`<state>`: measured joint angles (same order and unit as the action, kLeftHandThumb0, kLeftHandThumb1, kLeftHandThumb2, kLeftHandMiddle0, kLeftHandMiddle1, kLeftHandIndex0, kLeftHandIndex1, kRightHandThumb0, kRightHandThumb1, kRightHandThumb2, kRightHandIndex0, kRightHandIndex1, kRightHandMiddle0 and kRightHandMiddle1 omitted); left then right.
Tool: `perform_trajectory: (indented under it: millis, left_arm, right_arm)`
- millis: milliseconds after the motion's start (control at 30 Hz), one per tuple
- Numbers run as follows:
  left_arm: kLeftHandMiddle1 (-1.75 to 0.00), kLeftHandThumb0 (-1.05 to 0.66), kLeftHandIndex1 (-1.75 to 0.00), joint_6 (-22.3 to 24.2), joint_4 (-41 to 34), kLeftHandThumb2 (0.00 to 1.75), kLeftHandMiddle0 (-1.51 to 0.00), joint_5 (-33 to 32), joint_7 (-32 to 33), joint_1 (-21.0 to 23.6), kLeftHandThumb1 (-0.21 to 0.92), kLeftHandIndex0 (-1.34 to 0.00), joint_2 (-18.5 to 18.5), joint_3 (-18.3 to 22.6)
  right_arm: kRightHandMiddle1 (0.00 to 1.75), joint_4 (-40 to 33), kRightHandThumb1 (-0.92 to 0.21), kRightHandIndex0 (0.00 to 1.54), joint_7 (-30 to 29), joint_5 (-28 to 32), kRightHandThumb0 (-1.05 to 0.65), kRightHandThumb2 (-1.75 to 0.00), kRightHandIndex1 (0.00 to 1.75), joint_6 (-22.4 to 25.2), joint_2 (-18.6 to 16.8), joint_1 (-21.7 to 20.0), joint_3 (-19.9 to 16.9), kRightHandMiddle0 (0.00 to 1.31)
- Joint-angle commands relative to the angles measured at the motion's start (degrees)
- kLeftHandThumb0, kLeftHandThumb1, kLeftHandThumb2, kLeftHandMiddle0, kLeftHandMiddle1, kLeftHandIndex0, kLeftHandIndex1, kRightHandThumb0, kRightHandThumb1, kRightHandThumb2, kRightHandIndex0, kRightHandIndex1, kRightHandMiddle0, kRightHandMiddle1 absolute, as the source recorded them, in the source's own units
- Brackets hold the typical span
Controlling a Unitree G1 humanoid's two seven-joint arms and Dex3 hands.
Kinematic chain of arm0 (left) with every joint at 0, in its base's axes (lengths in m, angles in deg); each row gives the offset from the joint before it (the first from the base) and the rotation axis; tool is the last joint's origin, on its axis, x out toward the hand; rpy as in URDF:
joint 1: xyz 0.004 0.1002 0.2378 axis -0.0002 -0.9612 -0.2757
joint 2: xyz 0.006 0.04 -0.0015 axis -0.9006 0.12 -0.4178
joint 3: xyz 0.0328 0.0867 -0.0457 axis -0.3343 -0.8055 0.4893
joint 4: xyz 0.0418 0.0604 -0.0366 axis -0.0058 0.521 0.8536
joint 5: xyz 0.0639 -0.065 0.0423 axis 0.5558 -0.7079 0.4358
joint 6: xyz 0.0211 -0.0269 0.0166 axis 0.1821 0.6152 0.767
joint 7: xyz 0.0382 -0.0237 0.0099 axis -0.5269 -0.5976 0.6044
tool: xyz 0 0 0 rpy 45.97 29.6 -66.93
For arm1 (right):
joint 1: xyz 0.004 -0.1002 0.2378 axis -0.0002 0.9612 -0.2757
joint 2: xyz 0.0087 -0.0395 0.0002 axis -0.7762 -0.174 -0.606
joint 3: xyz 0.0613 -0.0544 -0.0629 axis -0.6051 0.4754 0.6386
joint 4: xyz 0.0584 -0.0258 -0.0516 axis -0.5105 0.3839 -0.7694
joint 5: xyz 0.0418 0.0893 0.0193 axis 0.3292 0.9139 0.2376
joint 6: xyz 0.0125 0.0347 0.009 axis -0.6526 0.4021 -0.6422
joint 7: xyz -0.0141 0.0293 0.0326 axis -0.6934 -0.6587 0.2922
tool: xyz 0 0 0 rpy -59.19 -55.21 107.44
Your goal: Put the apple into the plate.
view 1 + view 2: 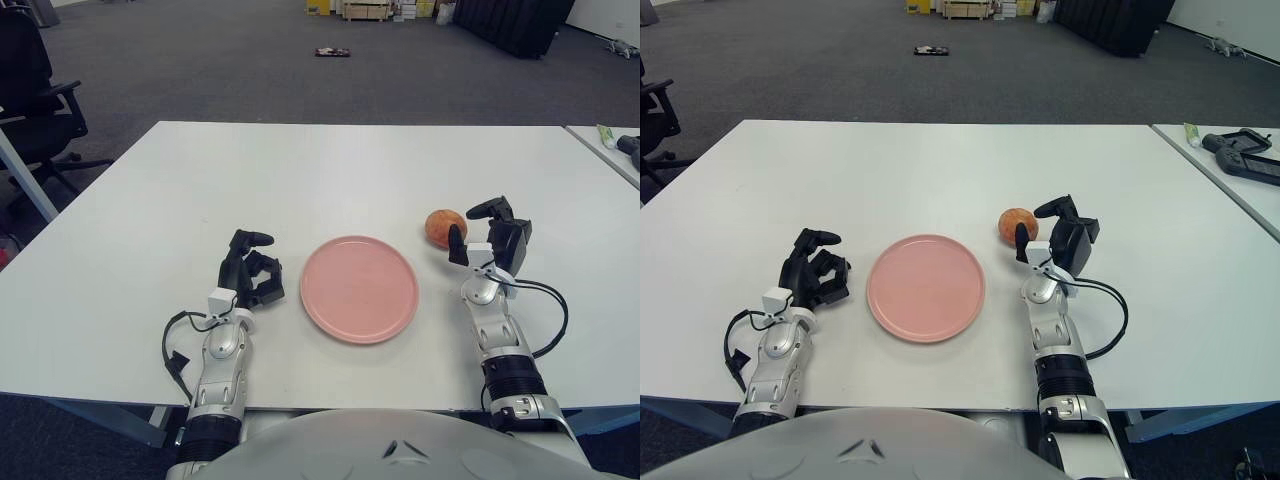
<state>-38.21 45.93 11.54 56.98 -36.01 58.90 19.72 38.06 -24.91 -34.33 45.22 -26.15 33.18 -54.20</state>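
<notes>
**Apple sits by the plate**

Right hand (478,232) is partly closed, fingers just beside the apple (443,226), not holding it. The apple is on the white table (300,170), near the pink plate (359,288). Left hand (250,275) is curled, left of the plate.

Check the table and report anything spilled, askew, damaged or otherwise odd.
Nothing stands out. The pink plate lies flat and bare on the white table, the apple sits whole beside it on the right, and the right hand is partly closed next to the apple. The left hand shows left of the plate.
</notes>
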Motion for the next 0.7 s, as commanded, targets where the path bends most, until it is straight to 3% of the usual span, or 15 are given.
perform_trajectory:
  millis: [0, 100, 200, 233, 433, 567, 667]
  left_arm:
    - [-1.71, -0.01, -1.75, 1.79, 1.78, 1.28, -0.58, -0.22, 0.36, -0.32, 0.36, -0.37, -0.04, 0.55]
    - [-1.72, -0.01, -1.75, 1.75, 1.93, 1.28, -0.57, -0.28, 0.27, -0.25, 0.36, -0.37, -0.01, 0.60]
    - [-1.74, -0.01, -1.75, 1.41, 2.19, 1.29, -0.57, -0.10, 0.35, -0.15, 0.36, -0.37, -0.05, 0.66]
    - [-1.74, -0.01, -1.75, 1.30, 2.27, 1.29, -0.57, -0.03, 0.41, -0.11, 0.36, -0.37, -0.06, 0.67]
    - [-1.74, -0.01, -1.75, 0.79, 2.68, 1.28, -0.56, 0.37, 0.64, 0.08, 0.36, -0.36, -0.09, 0.67]
    - [-1.74, -0.01, -1.75, 0.27, 3.00, 1.27, -0.56, 0.30, 0.74, 0.22, 0.37, -0.36, 0.08, 0.73]
    - [-1.74, -0.01, -1.75, 0.07, 3.04, 1.27, -0.56, 0.40, 0.91, 0.24, 0.37, -0.36, 0.18, 0.70]
  right_arm:
    - [1.66, -2.79, -0.32, 0.63, 4.56, -0.74, -0.01, -1.29, 1.74, 0.63, 2.22, -2.79, 1.18, 0.43]
    - [1.46, -4.37, -0.36, 0.22, 8.65, -0.86, -0.38, -1.11, 1.57, 1.89, 3.68, -3.28, 1.87, 0.14]
    - [1.25, -4.19, -0.38, 0.08, 13.39, -0.78, -0.53, -1.03, 1.38, 1.06, 6.20, -3.37, 2.89, 0.05]
    - [1.14, -4.19, -0.41, 0.05, 14.80, -0.90, -0.58, -0.99, 1.25, 0.94, 7.01, -3.50, 3.22, 0.03]
    - [0.84, -4.43, -0.49, 0.01, 23.49, -2.21, -0.71, -0.86, 0.83, 2.59, 11.95, -5.28, 5.47, 0.00]
    - [0.45, -3.99, -0.57, 0.00, 31.00, -3.53, -0.82, -0.74, 0.34, 4.43, 15.72, -7.40, 7.64, 0.00]
    - [0.24, -2.13, -0.59, 0.00, 34.29, -4.36, -0.86, -0.70, 0.11, 4.99, 17.38, -9.54, 8.86, 0.00]
